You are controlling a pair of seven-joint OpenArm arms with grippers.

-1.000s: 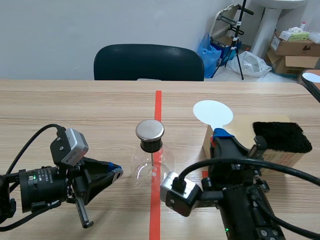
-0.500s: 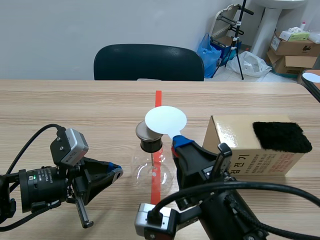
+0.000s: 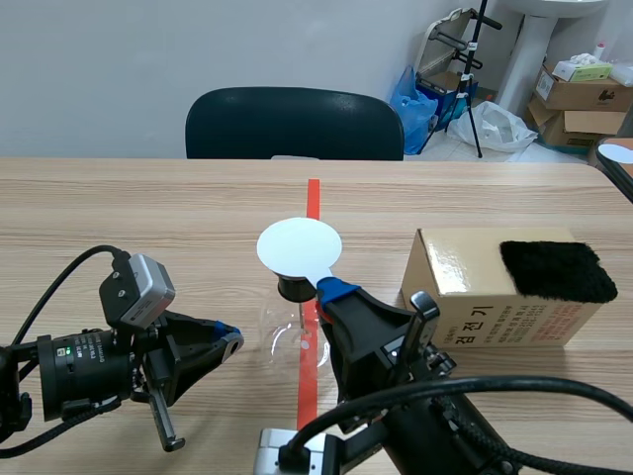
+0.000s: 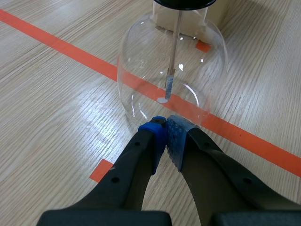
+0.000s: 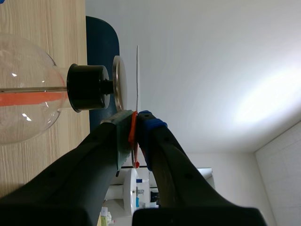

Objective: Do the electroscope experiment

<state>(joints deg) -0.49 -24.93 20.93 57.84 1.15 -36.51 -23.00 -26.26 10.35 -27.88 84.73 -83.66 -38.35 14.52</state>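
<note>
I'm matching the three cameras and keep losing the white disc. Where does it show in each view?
Scene view: the white disc hangs over the flask's black stopper, its stem in the right gripper.
Left wrist view: not in it.
Right wrist view: edge-on, a thin white line rising from between the gripper's fingers, just off the metal cap.
Shared landmark: the black stopper, seen in all three views.

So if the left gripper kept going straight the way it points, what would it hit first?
The electroscope's glass flask. It sits right ahead of the left gripper, whose shut tips look nearly against the glass, though depth is hard to judge.
</note>
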